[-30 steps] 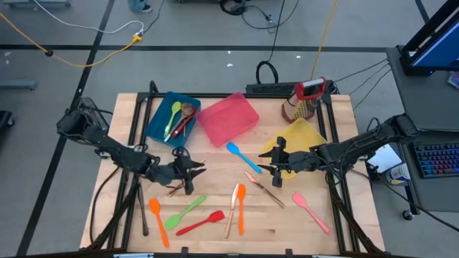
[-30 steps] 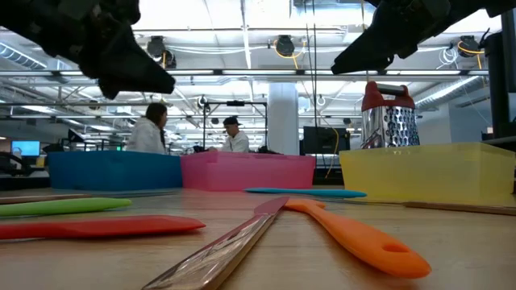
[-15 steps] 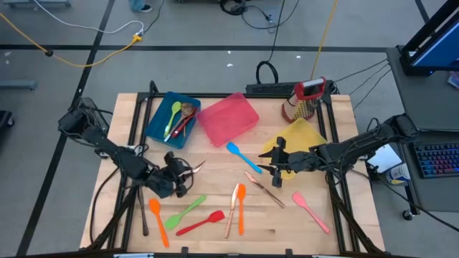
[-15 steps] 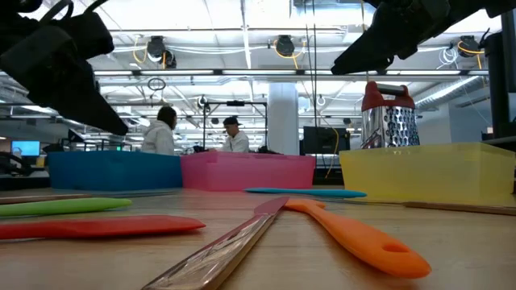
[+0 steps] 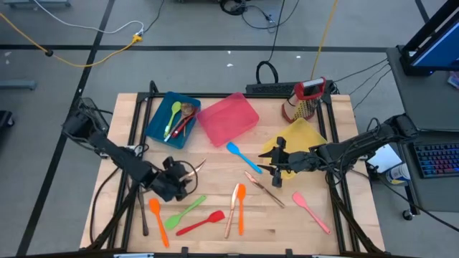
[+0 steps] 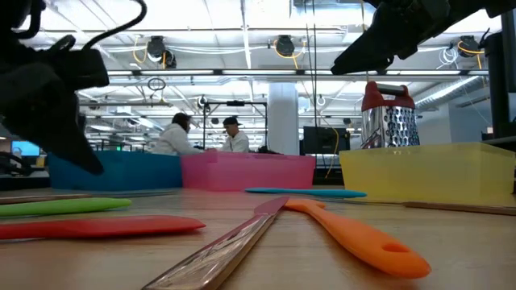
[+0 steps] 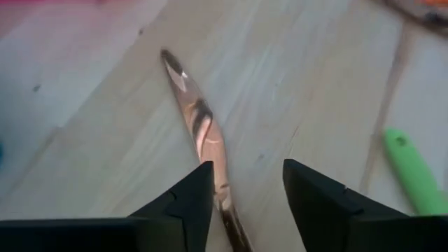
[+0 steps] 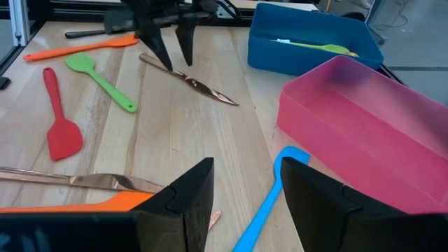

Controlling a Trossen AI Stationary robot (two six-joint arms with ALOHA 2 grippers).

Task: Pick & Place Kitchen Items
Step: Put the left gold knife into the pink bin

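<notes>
My left gripper point(image 5: 179, 179) is open and low over the table's left middle, fingers pointing down. They stand on either side of the handle of a copper knife point(image 7: 199, 119), which lies flat on the wood point(image 8: 203, 85). Its blade tip points toward the pink bin point(image 5: 228, 118). My right gripper point(image 5: 275, 163) is open and hangs above the table beside the yellow bin point(image 5: 301, 140), holding nothing. A blue spatula point(image 8: 262, 206) lies below it. Other utensils lie flat near the near edge: an orange spatula point(image 5: 158, 218), a green one point(image 5: 188, 210), a red one point(image 5: 201, 222), and a pink one point(image 5: 310, 210). My left gripper has the knife's handle point(image 7: 222, 203) running between its open fingers, close along one finger point(image 7: 189, 203). I cannot tell whether that finger touches it. The knife lies flat on the table.
The blue bin point(image 5: 172, 118) at the far left holds a green spoon and other utensils. A red-topped grater point(image 5: 305, 100) stands behind the yellow bin. Copper cutlery point(image 5: 233, 208), an orange spoon point(image 5: 242, 208) and more copper pieces point(image 5: 262, 186) lie at the middle. People show in the room beyond.
My left gripper has moved toward the table's left and near edges and come down lower, ending over the knife's handle end. My right arm has kept still.
</notes>
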